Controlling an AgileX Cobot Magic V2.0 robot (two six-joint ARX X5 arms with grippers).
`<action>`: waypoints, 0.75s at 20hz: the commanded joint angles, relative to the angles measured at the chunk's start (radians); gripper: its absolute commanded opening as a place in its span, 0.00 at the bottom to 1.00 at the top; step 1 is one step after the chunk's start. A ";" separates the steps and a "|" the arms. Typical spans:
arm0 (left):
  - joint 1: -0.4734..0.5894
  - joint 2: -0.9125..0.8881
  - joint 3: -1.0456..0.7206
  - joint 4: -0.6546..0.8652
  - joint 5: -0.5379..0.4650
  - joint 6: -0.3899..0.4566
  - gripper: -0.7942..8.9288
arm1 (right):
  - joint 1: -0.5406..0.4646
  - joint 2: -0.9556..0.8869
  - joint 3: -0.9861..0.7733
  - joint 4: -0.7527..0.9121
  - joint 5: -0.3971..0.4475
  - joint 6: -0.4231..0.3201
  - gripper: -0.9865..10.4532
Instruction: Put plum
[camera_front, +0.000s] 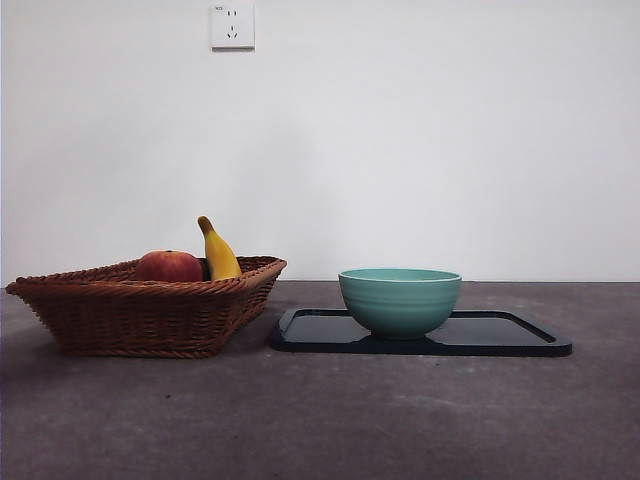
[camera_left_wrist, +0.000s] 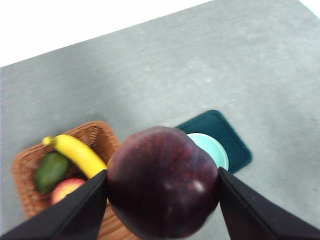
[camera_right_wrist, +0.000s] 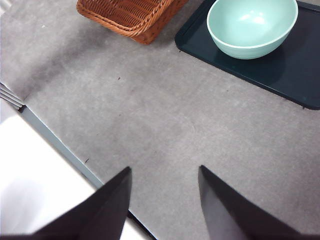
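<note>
In the left wrist view a glossy dark maroon plum (camera_left_wrist: 162, 182) fills the space between the two black jaws of my left gripper (camera_left_wrist: 162, 187), which is shut on it high above the table. Far below it lie the wicker basket (camera_left_wrist: 97, 132) and the teal bowl (camera_left_wrist: 212, 150). The plum and the left gripper are out of the front view. My right gripper (camera_right_wrist: 165, 172) hangs open over bare grey table near its front edge, with nothing between its jaws.
The wicker basket (camera_front: 150, 310) at the left holds a banana (camera_front: 218, 252), a red-orange fruit (camera_front: 168, 266) and a green fruit (camera_left_wrist: 50, 170). The teal bowl (camera_front: 400, 298) stands on a dark tray (camera_front: 500, 335) to the right of the basket.
</note>
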 joint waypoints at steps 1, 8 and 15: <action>-0.001 -0.014 0.006 -0.053 -0.055 -0.006 0.37 | 0.004 -0.010 0.008 0.009 -0.003 -0.009 0.27; 0.078 -0.212 -0.367 -0.054 -0.075 0.002 0.37 | 0.004 -0.046 0.008 0.036 -0.003 -0.009 0.27; 0.126 -0.396 -0.846 0.255 -0.075 0.017 0.37 | 0.004 -0.046 0.008 0.035 -0.003 -0.004 0.27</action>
